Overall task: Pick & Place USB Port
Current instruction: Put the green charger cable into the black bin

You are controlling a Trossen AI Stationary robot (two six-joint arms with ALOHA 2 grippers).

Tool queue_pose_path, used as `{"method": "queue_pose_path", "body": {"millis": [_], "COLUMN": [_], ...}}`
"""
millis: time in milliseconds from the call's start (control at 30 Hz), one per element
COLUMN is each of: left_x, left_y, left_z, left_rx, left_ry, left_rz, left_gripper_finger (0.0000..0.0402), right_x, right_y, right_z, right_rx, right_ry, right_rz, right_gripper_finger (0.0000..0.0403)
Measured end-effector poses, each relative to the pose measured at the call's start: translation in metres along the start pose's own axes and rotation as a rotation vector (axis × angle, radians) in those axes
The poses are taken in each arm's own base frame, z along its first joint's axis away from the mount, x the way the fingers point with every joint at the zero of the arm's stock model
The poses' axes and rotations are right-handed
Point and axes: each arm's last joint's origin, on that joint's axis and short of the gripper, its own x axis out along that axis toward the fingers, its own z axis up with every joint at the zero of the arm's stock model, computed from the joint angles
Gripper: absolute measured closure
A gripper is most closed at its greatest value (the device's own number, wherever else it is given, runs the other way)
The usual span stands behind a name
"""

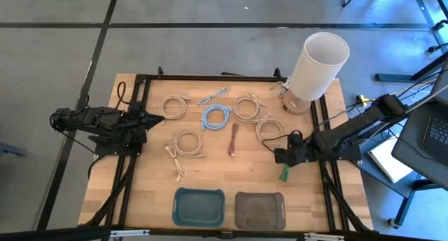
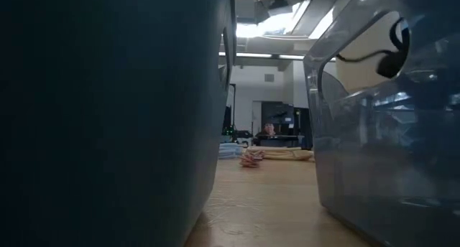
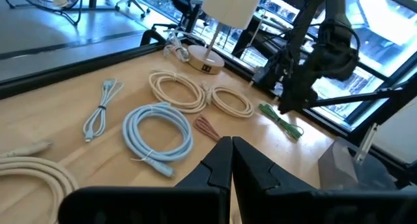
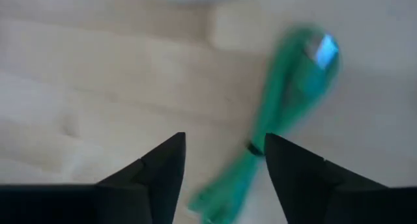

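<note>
A green bundled cable (image 1: 284, 174) lies flat on the wooden table near its right edge; it also shows in the right wrist view (image 4: 290, 94) and the left wrist view (image 3: 281, 120). My right gripper (image 1: 285, 157) hovers over it, pointing down and open (image 4: 225, 146). The cable's tied middle lies close by one fingertip (image 4: 273, 146). My left gripper (image 1: 155, 120) waits at the table's left side, shut (image 3: 231, 144) and holding nothing.
Several coiled cables lie mid-table: beige coils (image 1: 187, 143) (image 1: 246, 108) (image 1: 269, 130), a light blue coil (image 1: 215, 116) and a reddish bundle (image 1: 234, 139). A teal tray (image 1: 199, 207) and a grey tray (image 1: 260, 210) sit at the near edge. A white lamp (image 1: 315, 66) stands far right.
</note>
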Motion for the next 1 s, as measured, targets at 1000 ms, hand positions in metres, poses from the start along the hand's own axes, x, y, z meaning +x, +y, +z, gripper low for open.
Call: {"method": "queue_pose_path", "body": {"millis": [1000], "left_x": [0.000], "left_y": [0.000], "left_z": [0.000], "left_rx": [0.028], "left_ry": [-0.011], "left_rz": [0.015], "left_gripper_finger": [0.0398], "right_x": [0.032], "right_y": [0.001], "right_z": [-0.020], "right_rx": [0.042], "right_ry": [-0.076], "right_rz": [-0.221], "right_gripper_finger": [0.0344]}}
